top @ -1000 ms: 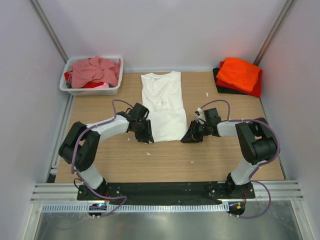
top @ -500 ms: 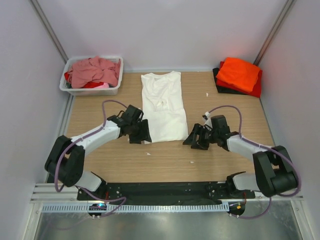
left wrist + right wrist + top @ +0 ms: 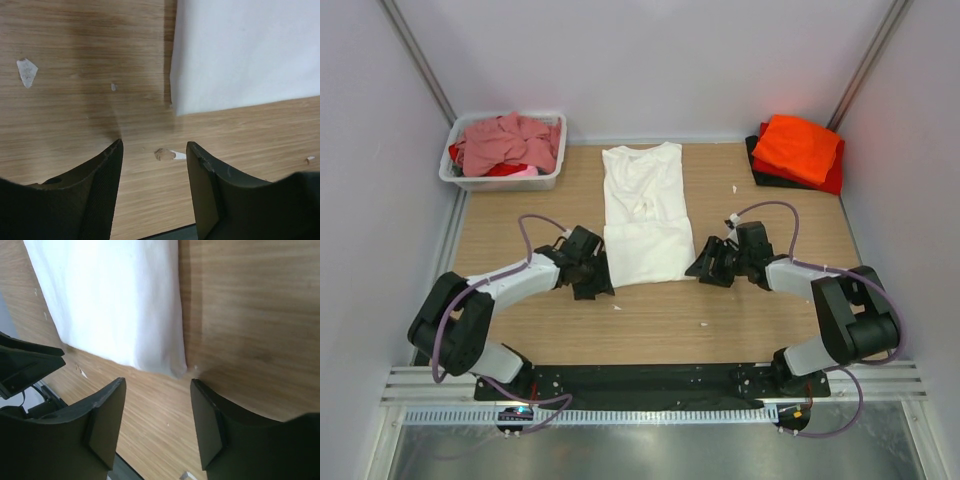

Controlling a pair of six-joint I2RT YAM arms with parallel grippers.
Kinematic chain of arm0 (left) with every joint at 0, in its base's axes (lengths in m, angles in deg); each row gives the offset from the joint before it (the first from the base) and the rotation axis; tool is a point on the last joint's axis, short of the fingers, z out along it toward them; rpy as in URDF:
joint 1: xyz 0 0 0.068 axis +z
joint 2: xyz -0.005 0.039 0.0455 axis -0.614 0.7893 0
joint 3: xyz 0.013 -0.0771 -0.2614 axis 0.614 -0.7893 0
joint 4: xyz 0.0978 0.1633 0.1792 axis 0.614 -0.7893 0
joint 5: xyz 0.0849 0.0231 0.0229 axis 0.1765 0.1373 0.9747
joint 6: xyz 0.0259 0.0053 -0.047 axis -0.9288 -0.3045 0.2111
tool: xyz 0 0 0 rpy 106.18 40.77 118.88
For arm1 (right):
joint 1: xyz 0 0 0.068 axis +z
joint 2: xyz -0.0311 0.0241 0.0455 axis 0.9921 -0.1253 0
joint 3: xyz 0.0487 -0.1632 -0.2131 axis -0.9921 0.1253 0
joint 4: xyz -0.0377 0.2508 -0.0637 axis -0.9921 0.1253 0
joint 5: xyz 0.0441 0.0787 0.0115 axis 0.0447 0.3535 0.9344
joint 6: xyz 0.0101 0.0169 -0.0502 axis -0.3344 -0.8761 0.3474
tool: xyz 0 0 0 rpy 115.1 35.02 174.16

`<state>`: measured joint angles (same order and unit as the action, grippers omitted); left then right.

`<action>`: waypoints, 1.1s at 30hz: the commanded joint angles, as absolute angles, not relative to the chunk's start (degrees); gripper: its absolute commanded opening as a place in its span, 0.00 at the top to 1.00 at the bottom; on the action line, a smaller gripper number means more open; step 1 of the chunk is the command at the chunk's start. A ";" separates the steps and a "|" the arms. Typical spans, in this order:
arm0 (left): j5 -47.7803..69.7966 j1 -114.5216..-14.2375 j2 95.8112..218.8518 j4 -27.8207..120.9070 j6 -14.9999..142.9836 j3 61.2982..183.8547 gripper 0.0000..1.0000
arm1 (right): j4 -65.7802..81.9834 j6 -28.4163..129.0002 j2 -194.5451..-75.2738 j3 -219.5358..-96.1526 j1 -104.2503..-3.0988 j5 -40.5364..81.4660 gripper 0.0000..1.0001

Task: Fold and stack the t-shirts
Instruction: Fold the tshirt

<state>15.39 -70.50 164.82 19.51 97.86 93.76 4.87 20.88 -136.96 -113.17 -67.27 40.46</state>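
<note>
The large white t-shirt (image 3: 642, 212) lies flat in the middle of the table, folded into a long strip with its near end doubled over. My left gripper (image 3: 601, 279) is open and empty, low over the wood just off the shirt's near left corner (image 3: 175, 107). My right gripper (image 3: 698, 266) is open and empty just off the near right corner (image 3: 177, 371). Folded orange (image 3: 798, 146), red (image 3: 833, 178) and black (image 3: 760, 165) shirts are stacked at the far right. Dusty-pink shirts (image 3: 505, 140) fill the tub.
The white plastic tub (image 3: 500, 181) stands at the far left corner. Small white scraps (image 3: 617, 307) lie on the wood near the shirt, and one shows between my left fingers (image 3: 167, 154). Walls close in on three sides.
Both grippers have drawn back a little sideways from the shirt's near corners. The shirt's near end lies folded over.
</note>
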 commanded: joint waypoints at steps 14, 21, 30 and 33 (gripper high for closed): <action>18.74 -70.66 169.29 30.46 100.22 90.92 0.47 | 0.21 21.34 -143.30 -111.65 -67.16 36.90 0.79; 18.92 -70.66 171.22 32.13 100.58 90.40 0.58 | -0.40 21.25 -144.36 -111.65 -67.16 37.52 0.89; 18.13 -70.66 170.70 33.28 100.58 89.78 1.00 | 1.00 20.90 -142.34 -111.22 -67.16 37.87 0.99; 17.25 -70.66 168.24 31.44 100.66 90.13 1.00 | 3.27 20.19 -138.74 -110.69 -67.16 37.96 0.99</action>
<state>16.61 -70.50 169.76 34.79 101.51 91.53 -2.06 19.61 -141.90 -112.38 -67.27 39.94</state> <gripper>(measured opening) 0.007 0.042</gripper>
